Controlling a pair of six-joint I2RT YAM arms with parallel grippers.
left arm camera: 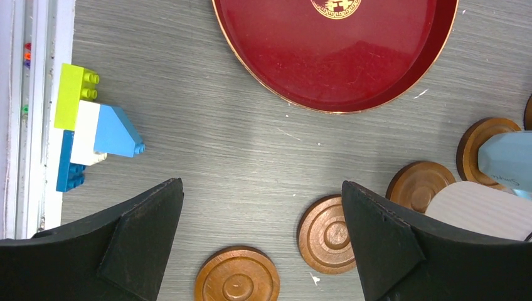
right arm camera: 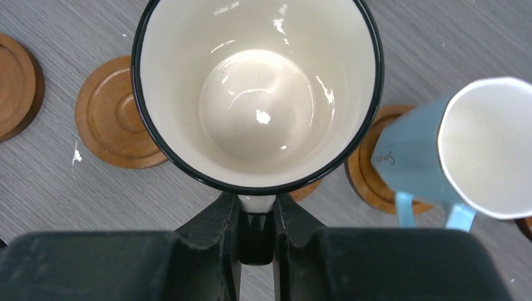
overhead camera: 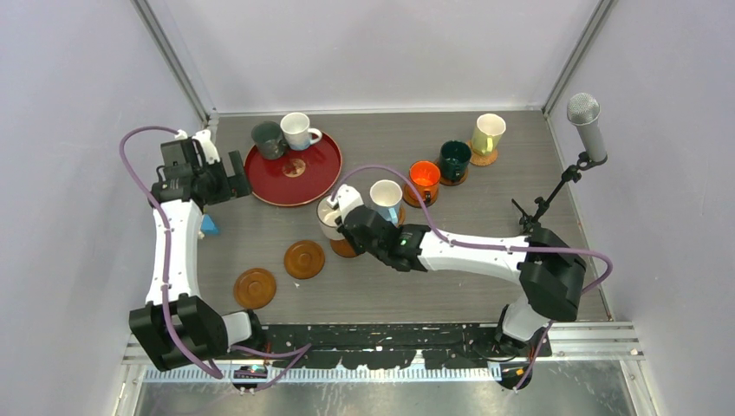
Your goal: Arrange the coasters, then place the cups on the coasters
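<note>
My right gripper (right arm camera: 256, 210) is shut on the handle of a cream cup (right arm camera: 257, 94) with a black rim. The cup sits over a coaster (right arm camera: 307, 190); whether it rests on it I cannot tell. Beside it a light blue cup (overhead camera: 387, 199) stands on a coaster (right arm camera: 370, 182). Orange (overhead camera: 424, 180), dark teal (overhead camera: 454, 160) and pale yellow (overhead camera: 488, 134) cups stand on coasters further right. Two bare coasters (overhead camera: 304, 259) (overhead camera: 255, 288) lie at the near left. My left gripper (left arm camera: 261, 185) hangs open over the table beside the tray, holding nothing.
A large red round tray (overhead camera: 316, 178) at the back left carries a dark grey-green cup (overhead camera: 269, 139) and a white cup (overhead camera: 299, 130). Toy bricks (left arm camera: 88, 128) lie by the left wall. A microphone stand (overhead camera: 555, 195) rises at the right.
</note>
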